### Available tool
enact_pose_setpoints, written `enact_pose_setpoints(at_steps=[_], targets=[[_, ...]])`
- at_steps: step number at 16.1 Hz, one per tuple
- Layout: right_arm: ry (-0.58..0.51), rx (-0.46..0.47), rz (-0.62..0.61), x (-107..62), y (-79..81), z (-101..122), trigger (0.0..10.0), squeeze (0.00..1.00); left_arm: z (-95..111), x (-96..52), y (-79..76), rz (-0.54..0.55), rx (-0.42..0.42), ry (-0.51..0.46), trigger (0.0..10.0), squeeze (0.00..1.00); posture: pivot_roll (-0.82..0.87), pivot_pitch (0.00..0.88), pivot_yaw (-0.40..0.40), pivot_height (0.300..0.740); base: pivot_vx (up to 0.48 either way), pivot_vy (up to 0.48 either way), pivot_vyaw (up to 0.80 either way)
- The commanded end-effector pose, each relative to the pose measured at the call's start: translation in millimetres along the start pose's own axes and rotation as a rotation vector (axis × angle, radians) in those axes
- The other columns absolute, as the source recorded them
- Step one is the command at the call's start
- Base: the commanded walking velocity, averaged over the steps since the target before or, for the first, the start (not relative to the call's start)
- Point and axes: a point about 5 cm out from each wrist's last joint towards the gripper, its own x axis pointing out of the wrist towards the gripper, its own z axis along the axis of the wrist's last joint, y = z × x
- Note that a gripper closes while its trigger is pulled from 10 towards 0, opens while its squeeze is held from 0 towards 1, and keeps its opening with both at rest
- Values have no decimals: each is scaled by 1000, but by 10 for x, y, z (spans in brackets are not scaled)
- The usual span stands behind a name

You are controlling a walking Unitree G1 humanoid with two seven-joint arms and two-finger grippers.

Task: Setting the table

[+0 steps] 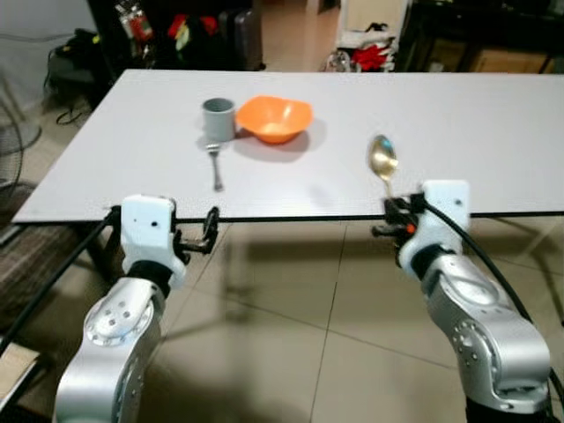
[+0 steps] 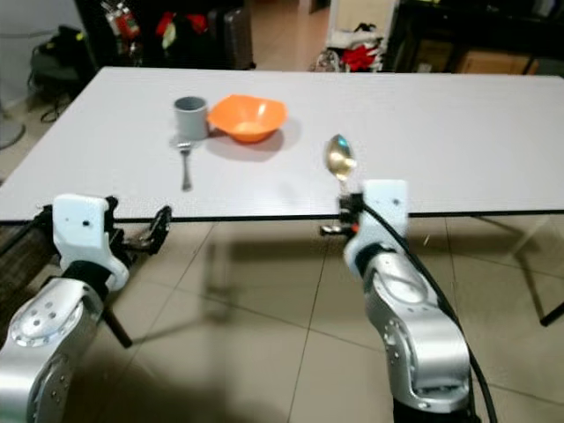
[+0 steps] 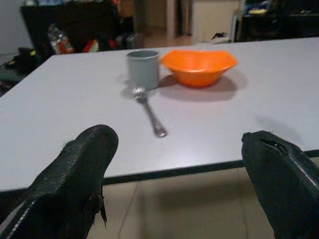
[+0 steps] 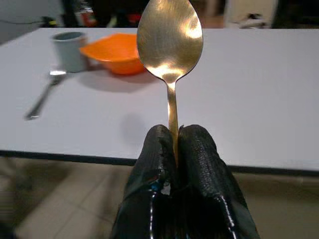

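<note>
Jaws of right gripper [image 4: 174, 144] pinch the gold spoon [image 1: 382, 160] upright at the worktop [image 1: 493, 132] edge, left gripper [image 1: 208, 231] spread idle; next, probably lay it beside the orange bowl [image 1: 275, 118].

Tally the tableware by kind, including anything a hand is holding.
Cup: 1
Bowl: 1
Fork: 1, on the table
Spoon: 1, held upright in the right hand
Total: 4

The white table [image 1: 458, 123] bears a grey cup [image 1: 218, 117], orange bowl [image 1: 275, 119] and fork [image 1: 214, 166].
</note>
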Motion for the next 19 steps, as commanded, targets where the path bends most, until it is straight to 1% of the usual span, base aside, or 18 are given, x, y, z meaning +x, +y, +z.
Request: enact_pose_setpoints(at_steps=[1, 2, 5, 8, 11, 17, 19], targets=[[12, -16, 15, 20, -19, 0, 10000, 0, 3, -12, -28, -16, 4, -5, 10000, 0, -45, 0, -1, 740, 0, 0, 0], [26, -27, 37, 23, -11, -18, 10000, 0, -7, -26, -40, -23, -1, -6, 10000, 0, -42, 0, -4, 740, 0, 0, 0], [44, -34, 42, 27, -28, -52, 10000, 0, -11, -39, -51, -30, -4, -7, 10000, 0, -39, 0, -9, 740, 0, 0, 0], [59, -30, 53, 34, -40, -87, 10000, 0, -15, -55, -45, -31, -5, -5, 10000, 0, -39, 0, -10, 740, 260, 0, 0], [67, -37, 50, 64, -57, -101, 10000, 0, -22, -60, -51, -37, -1, -5, 10000, 0, -36, 0, -11, 740, 260, 0, -277], [67, -51, 70, 87, -28, -107, 10000, 0, -20, -72, -34, -41, 3, -9, 10000, 0, -32, 0, -12, 740, 303, 0, 0], [72, -45, 76, 91, -21, -110, 10000, 0, -22, -72, -29, -41, 4, -8, 10000, 0, -33, 0, -11, 740, 322, 0, -475]])
